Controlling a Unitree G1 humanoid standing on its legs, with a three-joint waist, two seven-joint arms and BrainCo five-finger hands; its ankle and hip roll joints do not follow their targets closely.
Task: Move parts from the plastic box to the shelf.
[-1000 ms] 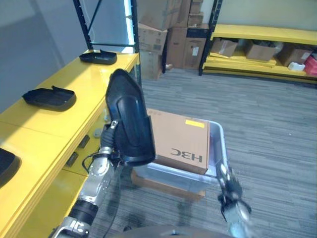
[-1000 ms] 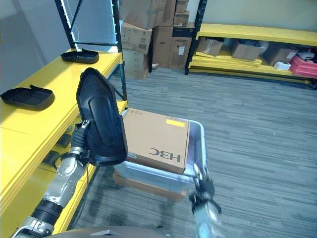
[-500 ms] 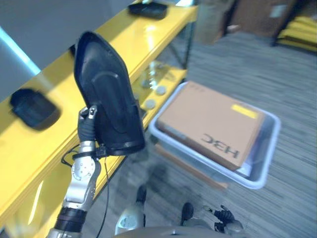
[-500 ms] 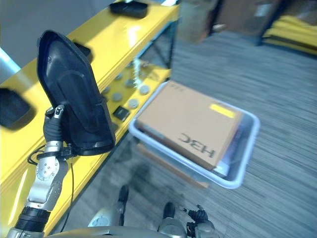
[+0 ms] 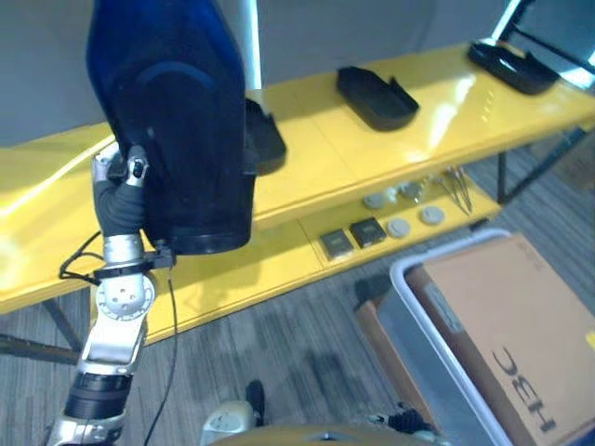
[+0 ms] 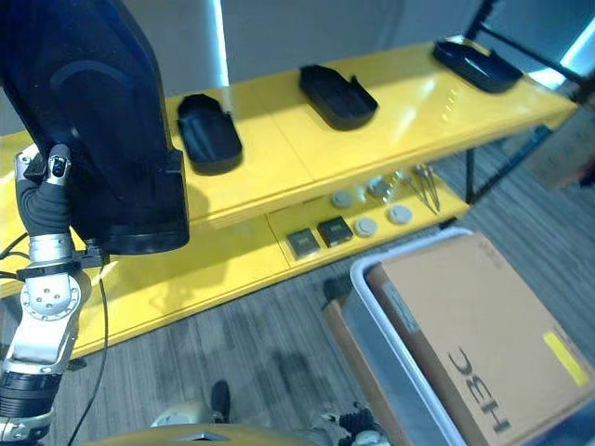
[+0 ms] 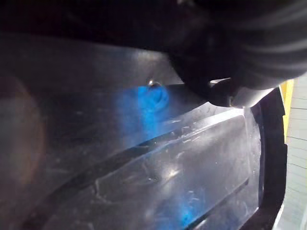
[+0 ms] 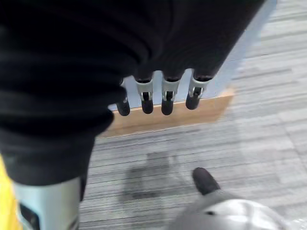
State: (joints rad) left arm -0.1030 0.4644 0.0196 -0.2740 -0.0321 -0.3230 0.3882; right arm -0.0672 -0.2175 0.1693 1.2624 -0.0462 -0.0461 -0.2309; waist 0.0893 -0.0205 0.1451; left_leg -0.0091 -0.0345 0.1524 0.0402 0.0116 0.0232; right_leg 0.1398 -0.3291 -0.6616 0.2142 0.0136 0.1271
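Left hand (image 5: pixel 119 190) gripping black part (image 5: pixel 172 121), plastic box (image 6: pixel 395 348) holding cardboard carton (image 6: pixel 483 339), right hand (image 8: pixel 158 96) relaxed (empty)

A long yellow shelf (image 6: pixel 307 153) carries three black moulded parts (image 6: pixel 338 95) in a row along its top. On the lower yellow level (image 6: pixel 232 265) beneath them lie small round and square pieces (image 6: pixel 349 223). The grey carpeted floor (image 6: pixel 251 348) beside the shelf bears a plastic box (image 6: pixel 390 362).
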